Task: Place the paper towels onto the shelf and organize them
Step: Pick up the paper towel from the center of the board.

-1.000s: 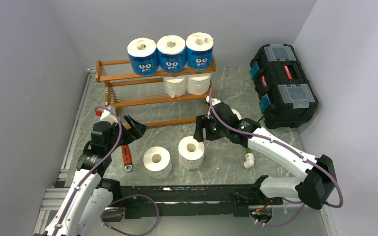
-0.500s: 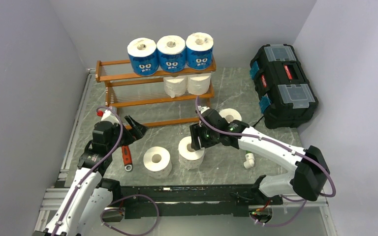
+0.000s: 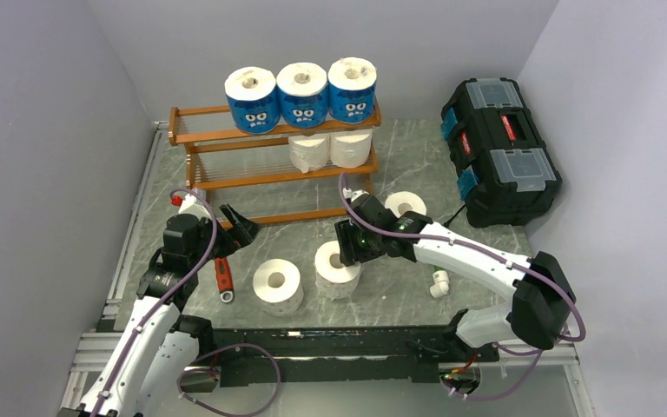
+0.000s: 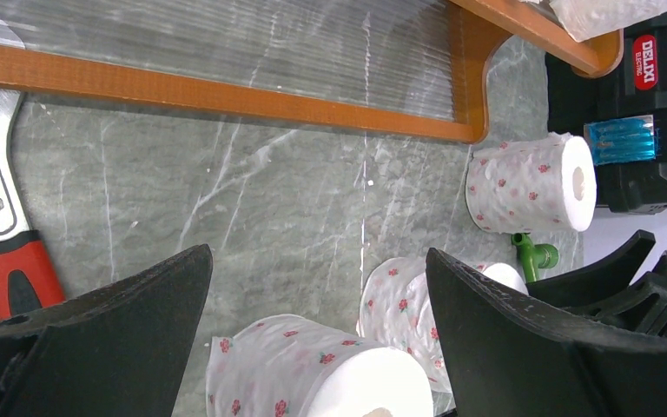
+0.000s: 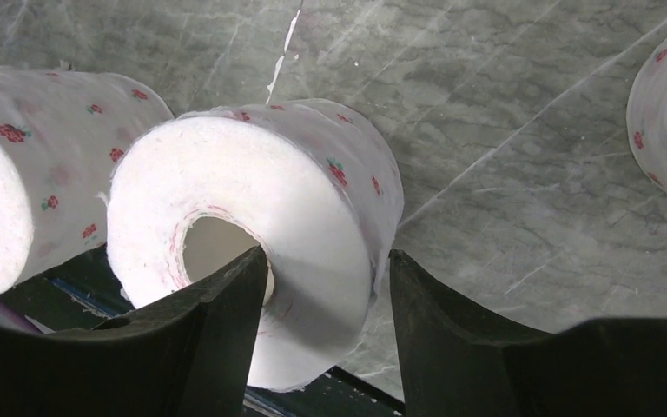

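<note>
Straddling the wall of one loose paper towel roll, the right jaws stood one finger inside the hollow core and one outside; whether they pinched it could not be told. The left jaws were spread wide around nothing, above the worktop near the front bottom rail of the shelf. A second roll stood just beside the first, and a third behind the right arm. Three blue-wrapped rolls filled the top tier's right end, with two white ones beneath. A wrench lay beside the left arm.
</note>
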Robot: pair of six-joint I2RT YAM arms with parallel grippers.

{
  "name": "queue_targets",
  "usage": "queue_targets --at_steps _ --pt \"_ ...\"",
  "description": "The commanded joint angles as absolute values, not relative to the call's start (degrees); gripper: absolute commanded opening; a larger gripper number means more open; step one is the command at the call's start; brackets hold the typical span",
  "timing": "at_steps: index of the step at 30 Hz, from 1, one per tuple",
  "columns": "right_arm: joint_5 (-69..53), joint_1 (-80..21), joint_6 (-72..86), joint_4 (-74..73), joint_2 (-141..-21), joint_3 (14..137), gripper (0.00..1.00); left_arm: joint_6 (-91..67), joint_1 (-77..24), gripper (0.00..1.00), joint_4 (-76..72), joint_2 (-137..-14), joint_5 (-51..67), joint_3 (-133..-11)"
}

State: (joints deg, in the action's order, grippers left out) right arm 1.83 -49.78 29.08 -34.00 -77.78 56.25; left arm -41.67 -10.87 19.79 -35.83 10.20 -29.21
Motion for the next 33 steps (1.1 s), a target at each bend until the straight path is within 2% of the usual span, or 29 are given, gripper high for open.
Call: queue_targets --at_steps 1,18,25,33 --pt "4.01 -50.52 29.5 -35.06 -78.12 58.99 0.55 -42.36 -10.99 0.99 18.87 -35.84 10.46 -28.74" --pt "4.53 -51.03 29.86 -37.22 -77.82 61.68 0.24 -42.67 -10.96 0.99 18.7 -36.22 10.99 -28.48" --pt "7.51 -50.06 31.55 -37.57 -75.89 62.9 0.19 -42.67 -10.97 0.99 18.88 -36.08 10.94 -28.43" --pt "3.93 -38.87 37.74 -31.71 -72.63 60.72 0.15 -42.89 -10.97 0.99 18.54 -36.03 11.36 -27.86"
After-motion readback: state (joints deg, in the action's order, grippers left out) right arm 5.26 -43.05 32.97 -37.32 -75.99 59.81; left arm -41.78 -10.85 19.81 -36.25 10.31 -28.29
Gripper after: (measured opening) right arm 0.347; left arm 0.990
